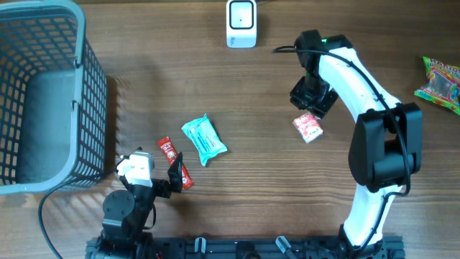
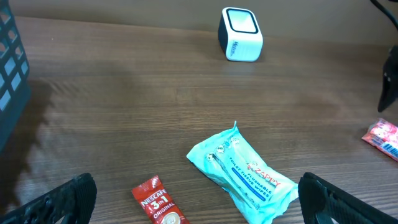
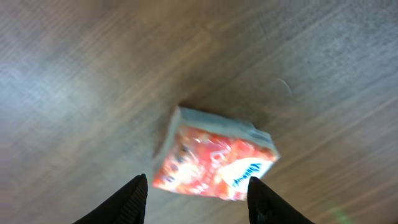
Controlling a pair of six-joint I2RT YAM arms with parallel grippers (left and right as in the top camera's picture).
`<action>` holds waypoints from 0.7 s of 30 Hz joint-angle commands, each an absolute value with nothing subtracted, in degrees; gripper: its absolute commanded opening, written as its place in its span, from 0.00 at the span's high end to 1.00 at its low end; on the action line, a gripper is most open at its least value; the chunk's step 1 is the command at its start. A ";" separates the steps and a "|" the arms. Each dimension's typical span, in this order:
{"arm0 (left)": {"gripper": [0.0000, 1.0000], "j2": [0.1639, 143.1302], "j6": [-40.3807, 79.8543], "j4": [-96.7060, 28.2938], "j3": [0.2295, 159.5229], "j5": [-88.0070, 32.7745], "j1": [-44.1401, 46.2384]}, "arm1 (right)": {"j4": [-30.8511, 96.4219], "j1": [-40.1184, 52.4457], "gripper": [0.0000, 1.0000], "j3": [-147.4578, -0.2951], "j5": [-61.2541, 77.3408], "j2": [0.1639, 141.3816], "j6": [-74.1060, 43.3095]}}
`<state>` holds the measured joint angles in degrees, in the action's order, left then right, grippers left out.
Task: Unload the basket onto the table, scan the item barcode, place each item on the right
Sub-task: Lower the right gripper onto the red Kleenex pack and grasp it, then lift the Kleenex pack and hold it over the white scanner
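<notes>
The item, a small red and white snack packet [image 1: 307, 127], lies flat on the wooden table right of centre. My right gripper [image 1: 313, 97] hangs just above its far side. In the right wrist view the packet [image 3: 214, 158] lies beyond the black fingertips [image 3: 134, 199]. The right gripper [image 3: 199, 202] is open, its jaws apart and touching nothing. The white barcode scanner [image 1: 241, 23] stands at the table's far edge, also seen in the left wrist view as a white scanner [image 2: 241, 34]. My left gripper [image 1: 151, 167] rests wide open near the front left.
A teal wipes pack [image 1: 204, 139] and a red coffee sachet [image 1: 175, 162] lie in front of the left gripper [image 2: 199, 208]. A grey mesh basket [image 1: 90, 93] fills the far left. A green candy bag [image 1: 440, 84] sits at the right edge.
</notes>
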<state>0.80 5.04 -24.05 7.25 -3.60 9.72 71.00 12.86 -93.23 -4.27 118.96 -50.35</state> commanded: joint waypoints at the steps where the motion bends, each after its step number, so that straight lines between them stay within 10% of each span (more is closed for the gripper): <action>1: 0.00 0.51 5.39 -23.94 7.07 -4.47 9.47 | 70.11 12.75 0.50 -93.03 -5.48 120.70 -54.22; 10: 0.00 0.51 5.39 -23.94 7.07 -4.47 9.47 | 69.23 12.69 0.59 -93.03 -5.08 127.28 -54.30; 21: 0.00 0.51 5.39 -23.94 7.07 -4.47 9.47 | 74.50 12.69 0.94 -98.85 -5.93 127.61 -53.95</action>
